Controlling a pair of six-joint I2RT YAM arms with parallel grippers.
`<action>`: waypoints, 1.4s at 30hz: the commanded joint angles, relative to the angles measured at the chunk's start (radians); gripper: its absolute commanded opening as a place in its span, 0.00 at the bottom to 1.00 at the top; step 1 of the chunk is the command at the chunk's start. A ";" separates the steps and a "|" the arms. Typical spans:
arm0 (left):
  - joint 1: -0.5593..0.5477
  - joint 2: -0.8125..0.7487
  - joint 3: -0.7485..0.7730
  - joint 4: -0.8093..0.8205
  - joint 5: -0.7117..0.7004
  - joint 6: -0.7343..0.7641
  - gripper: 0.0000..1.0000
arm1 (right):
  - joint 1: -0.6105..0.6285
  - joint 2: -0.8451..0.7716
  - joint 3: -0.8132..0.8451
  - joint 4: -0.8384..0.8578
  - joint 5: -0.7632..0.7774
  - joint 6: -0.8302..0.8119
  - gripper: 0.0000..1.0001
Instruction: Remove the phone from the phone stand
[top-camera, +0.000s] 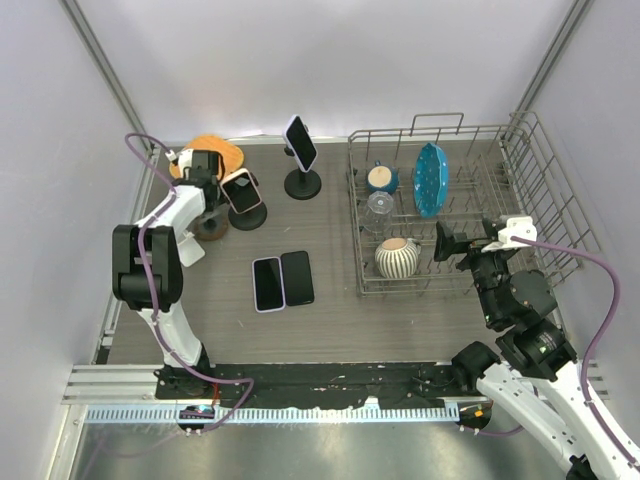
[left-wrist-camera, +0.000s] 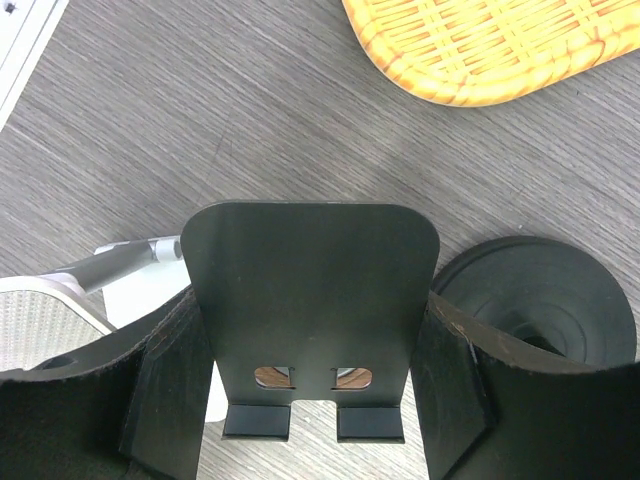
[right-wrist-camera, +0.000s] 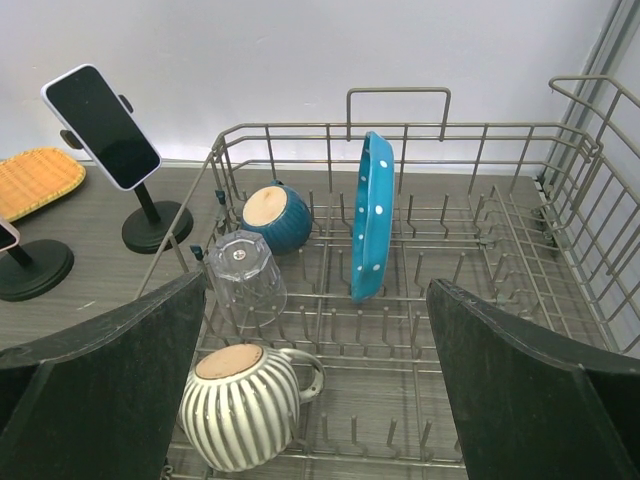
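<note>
While the left gripper (left-wrist-camera: 310, 400) straddles the phone stand (left-wrist-camera: 310, 290), grip unclear, clamp the stand squarely. The right gripper (right-wrist-camera: 315, 385) gapes, empty.

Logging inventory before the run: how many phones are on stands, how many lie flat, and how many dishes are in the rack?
Phones on stands: 2
Phones lying flat: 2
Dishes in the rack: 4 (dotted plate, blue bowl, clear glass, striped mug)
Total: 8

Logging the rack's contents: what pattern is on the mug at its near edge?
White with dark vertical stripes on the mug; clearest in the right wrist view.
</note>
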 joint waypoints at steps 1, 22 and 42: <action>0.021 -0.009 0.040 0.031 -0.043 0.013 0.50 | 0.003 0.008 0.028 0.026 0.002 0.000 0.97; 0.024 -0.275 -0.012 0.009 0.003 0.018 1.00 | 0.003 -0.008 0.021 0.026 0.002 -0.005 0.98; 0.024 -0.564 -0.234 0.347 0.765 0.481 1.00 | 0.003 -0.006 0.011 0.038 -0.047 -0.015 0.97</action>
